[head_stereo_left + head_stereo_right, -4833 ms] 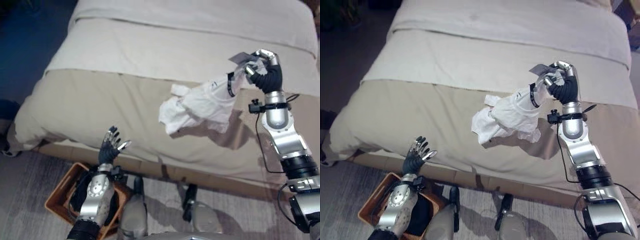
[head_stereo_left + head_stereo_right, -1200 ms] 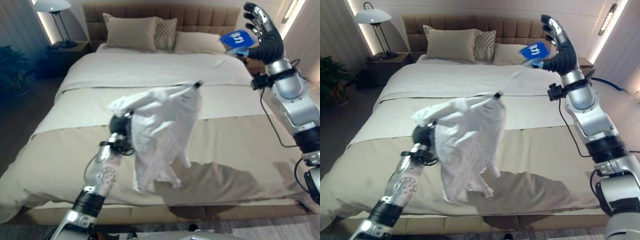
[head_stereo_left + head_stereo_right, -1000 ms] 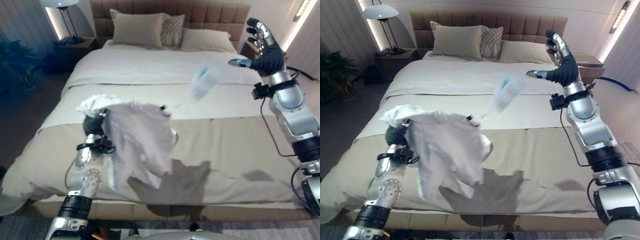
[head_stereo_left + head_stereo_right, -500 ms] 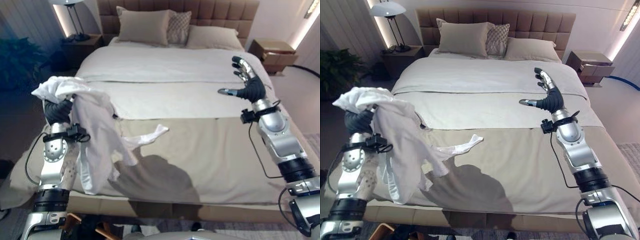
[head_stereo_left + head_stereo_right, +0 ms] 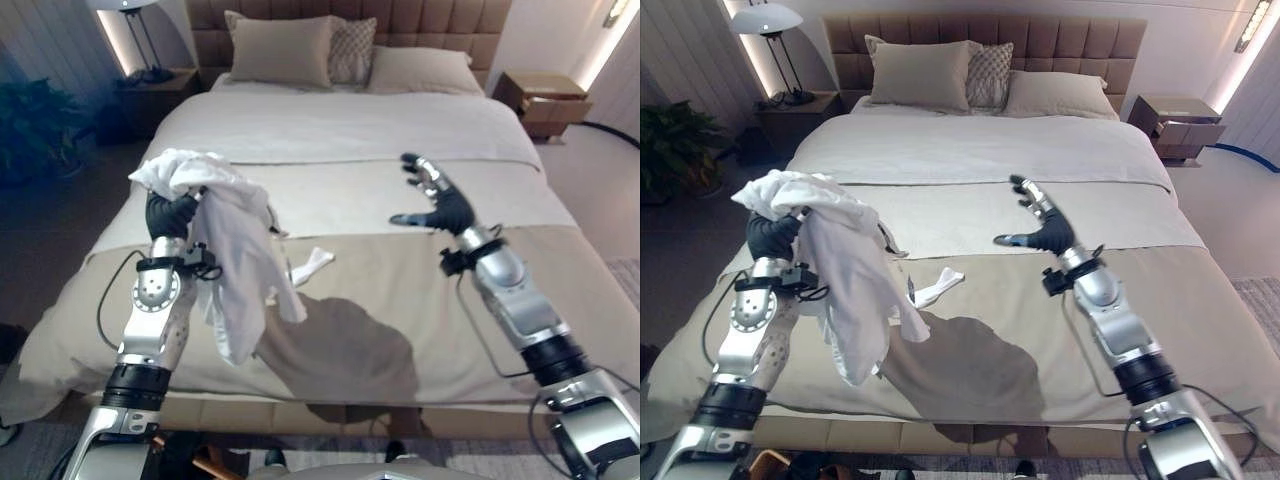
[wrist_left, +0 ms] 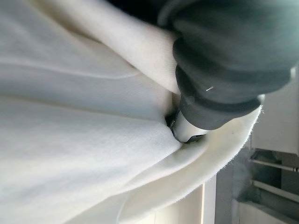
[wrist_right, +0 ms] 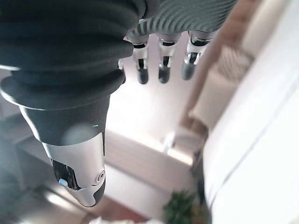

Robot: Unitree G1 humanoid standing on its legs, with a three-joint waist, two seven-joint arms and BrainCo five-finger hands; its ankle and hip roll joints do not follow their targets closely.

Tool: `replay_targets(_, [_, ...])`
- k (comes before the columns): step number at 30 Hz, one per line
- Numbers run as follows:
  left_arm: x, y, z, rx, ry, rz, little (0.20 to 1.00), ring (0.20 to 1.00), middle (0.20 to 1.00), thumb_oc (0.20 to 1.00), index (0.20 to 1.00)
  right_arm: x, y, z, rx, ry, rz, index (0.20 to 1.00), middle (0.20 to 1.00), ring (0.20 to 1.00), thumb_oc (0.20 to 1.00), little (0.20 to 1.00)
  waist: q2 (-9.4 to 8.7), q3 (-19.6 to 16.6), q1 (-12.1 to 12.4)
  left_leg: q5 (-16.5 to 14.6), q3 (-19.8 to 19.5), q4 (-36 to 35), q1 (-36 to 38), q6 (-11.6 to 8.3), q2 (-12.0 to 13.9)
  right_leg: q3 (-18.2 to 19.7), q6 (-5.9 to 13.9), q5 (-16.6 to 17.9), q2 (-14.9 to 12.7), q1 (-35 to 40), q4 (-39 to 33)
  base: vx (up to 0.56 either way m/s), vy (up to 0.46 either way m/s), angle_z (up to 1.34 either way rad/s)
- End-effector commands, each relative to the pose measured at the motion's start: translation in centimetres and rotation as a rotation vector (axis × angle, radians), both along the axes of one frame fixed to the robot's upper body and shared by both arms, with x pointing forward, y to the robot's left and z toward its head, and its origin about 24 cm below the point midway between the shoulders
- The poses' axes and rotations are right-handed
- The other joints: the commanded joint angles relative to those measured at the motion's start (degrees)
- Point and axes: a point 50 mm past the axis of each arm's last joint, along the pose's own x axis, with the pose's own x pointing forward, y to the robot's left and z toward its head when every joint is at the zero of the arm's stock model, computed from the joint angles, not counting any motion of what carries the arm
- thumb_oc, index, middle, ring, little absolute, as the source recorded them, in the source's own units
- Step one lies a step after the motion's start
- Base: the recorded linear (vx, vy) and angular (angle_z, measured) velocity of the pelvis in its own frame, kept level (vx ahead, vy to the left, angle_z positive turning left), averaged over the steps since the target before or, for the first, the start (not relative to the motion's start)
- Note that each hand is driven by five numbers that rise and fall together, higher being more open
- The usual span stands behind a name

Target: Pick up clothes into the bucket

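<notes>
The left hand [image 5: 170,213] is raised over the bed's [image 5: 420,320] left edge, fingers curled tight round a bunched white shirt [image 5: 235,265] that hangs from it, clear of the cover. A loose end of the cloth trails toward the bedspread just beside it. The right hand [image 5: 1042,230] hovers over the middle of the bed, fingers spread, holding nothing.

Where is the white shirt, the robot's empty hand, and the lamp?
white shirt [image 5: 235,260], left eye view, hanging cloth.
right hand [image 5: 440,208], left eye view, palm.
lamp [image 5: 764,18], right eye view, shade.
</notes>
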Motion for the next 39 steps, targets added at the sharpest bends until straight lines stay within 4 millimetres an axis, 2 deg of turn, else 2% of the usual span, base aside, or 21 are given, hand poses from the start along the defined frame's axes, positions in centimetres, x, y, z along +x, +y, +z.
replay_targets(1, [1.5, -1.1, 6.4, 0.091, -0.244, -0.012, 0.2, 0.2, 0.2, 0.2, 0.2, -0.4, 4.6, 0.6, 0.04, -0.045, 0.143, 1.0, 1.0, 1.0, 1.0, 1.0, -2.39, -0.6, -0.2, -3.1, 0.3, 4.5, -0.1, -1.81, 2.0, -1.8, 3.93, 1.2, -5.6, 0.8, 2.3, 0.0, 0.0, 0.0])
replay_targets(3, [1.7, -2.2, 6.6, 0.13, -0.248, -0.021, 0.2, 0.2, 0.2, 0.2, 0.2, -0.7, 7.4, -0.9, 0.002, 0.0, 0.201, 1.0, 1.0, 1.0, 1.0, 1.0, -2.07, -0.6, 0.0, -3.0, 0.4, 4.6, -0.3, -1.84, 2.0, -1.7, 3.93, 1.3, -5.6, 0.6, 2.3, 0.0, 0.0, 0.0])
replay_targets(4, [1.7, -2.2, 6.6, 0.13, -0.248, -0.02, 0.2, 0.2, 0.2, 0.2, 0.2, -0.7, 7.5, -0.9, 0.003, 0.0, 0.201, 1.0, 1.0, 1.0, 1.0, 1.0, -2.08, -0.6, 0.0, -3.0, 0.4, 4.6, -0.3, -1.84, 2.0, -1.7, 3.93, 1.3, -5.6, 0.6, 2.3, 0.0, 0.0, 0.0])
replay_targets(5, [1.8, -3.3, 6.8, 0.163, -0.254, -0.035, 0.2, 0.2, 0.2, 0.2, 0.2, -1.1, 9.5, -1.8, -0.026, 0.03, 0.265, 1.0, 1.0, 1.0, 1.0, 1.0, -1.95, -0.6, 0.2, -2.9, 0.3, 4.5, -0.4, -1.87, 2.0, -1.7, 3.9, 1.3, -5.6, 0.5, 2.3, 0.0, 0.0, 0.0])
replay_targets(11, [2.0, -6.0, 6.8, 0.193, -0.266, -0.091, 0.2, 0.2, 0.2, 0.2, 0.2, -2.0, 13.3, -2.9, -0.07, 0.072, 0.375, 1.0, 1.0, 1.0, 1.0, 1.0, -1.87, -0.7, 0.4, -2.7, 0.1, 4.0, -0.3, -1.91, 2.0, -2.1, 3.95, 1.3, -5.7, 0.8, 2.1, 0.0, 0.0, 0.0])
replay_targets(12, [2.0, -6.0, 6.8, 0.194, -0.267, -0.09, 0.2, 0.2, 0.2, 0.2, 0.2, -2.0, 13.3, -2.9, -0.07, 0.072, 0.376, 1.0, 1.0, 1.0, 1.0, 1.0, -1.88, -0.7, 0.4, -2.7, 0.1, 3.9, -0.3, -1.91, 2.0, -2.1, 3.95, 1.3, -5.7, 0.8, 2.1, 0.0, 0.0, 0.0])
replay_targets(13, [2.0, -7.0, 7.1, 0.178, -0.281, -0.113, 0.2, 0.2, 0.2, 0.2, 0.2, -2.3, 14.5, -2.8, -0.068, 0.073, 0.408, 1.0, 1.0, 1.0, 1.0, 1.0, -1.89, -0.6, 0.4, -2.7, 0.0, 3.9, -0.2, -1.91, 1.9, -2.2, 3.91, 1.3, -5.7, 0.8, 2.0, 0.0, 0.0, 0.0])
replay_targets(17, [1.8, -8.0, 7.5, 0.159, -0.298, -0.144, 0.2, 0.2, 0.2, 0.2, 0.2, -2.4, 15.5, -2.4, -0.051, 0.069, 0.426, 1.0, 1.0, 1.0, 1.0, 1.0, -1.99, -0.5, 0.5, -2.6, 0.0, 3.7, -0.2, -1.88, 1.9, -2.3, 3.9, 1.4, -5.7, 0.9, 1.9, 0.0, 0.0, 0.0])
replay_targets(18, [1.7, -8.8, 7.6, 0.145, -0.306, -0.168, 0.2, 0.2, 0.2, 0.2, 0.2, -2.5, 16.1, -2.0, -0.035, 0.061, 0.434, 1.0, 1.0, 1.0, 1.0, 1.0, -2.04, -0.5, 0.5, -2.6, -0.1, 3.6, -0.2, -1.86, 1.9, -2.3, 3.89, 1.4, -5.8, 1.0, 1.9, 0.0, 0.0, 0.0])
replay_targets(25, [1.4, -10.1, 7.5, 0.1, -0.308, -0.212, 0.2, 0.2, 0.2, 0.2, 0.2, -2.4, 16.9, -1.1, -0.001, 0.046, 0.432, 1.0, 1.0, 1.0, 1.0, 1.0, -2.17, -0.5, 0.6, -2.7, 0.0, 3.7, -0.2, -1.79, 1.9, -2.4, 3.8, 1.5, -5.8, 1.0, 1.8, 0.0, 0.0, 0.0])
replay_targets(26, [1.4, -10.1, 7.4, 0.1, -0.304, -0.213, 0.2, 0.2, 0.2, 0.2, 0.2, -2.4, 16.9, -1.1, 0.001, 0.045, 0.431, 0.664, 0.664, 0.664, 0.664, 0.664, -2.21, -0.5, 0.6, -2.7, 0.0, 3.6, -0.2, -1.77, 1.9, -2.4, 3.78, 1.5, -5.8, 1.0, 1.8, 0.0, 0.0, 0.0])
replay_targets(27, [1.4, -10.2, 7.4, 0.1, -0.301, -0.212, 0.2, 0.2, 0.2, 0.2, 0.2, -2.4, 16.9, -1.1, 0.003, 0.047, 0.431, 0.2, 0.2, 0.2, 0.2, 0.2, -2.22, -0.5, 0.7, -2.7, 0.0, 3.6, -0.2, -1.78, 1.8, -2.4, 3.76, 1.5, -5.8, 1.1, 1.8, 0.0, 0.0, 0.0])
replay_targets(39, [1.1, -10.1, 7.4, 0.07, -0.301, -0.204, 0.2, 0.2, 0.2, 0.2, 0.2, -2.2, 16.5, -1.6, 0.01, 0.059, 0.376, 0.2, 0.2, 0.2, 0.2, 0.2, -2.01, -0.3, 0.6, -2.8, 0.0, 3.9, -0.2, -1.87, 2.1, -2.5, 3.62, 1.3, -5.7, 1.2, 1.8, 0.0, 0.0, 0.0])
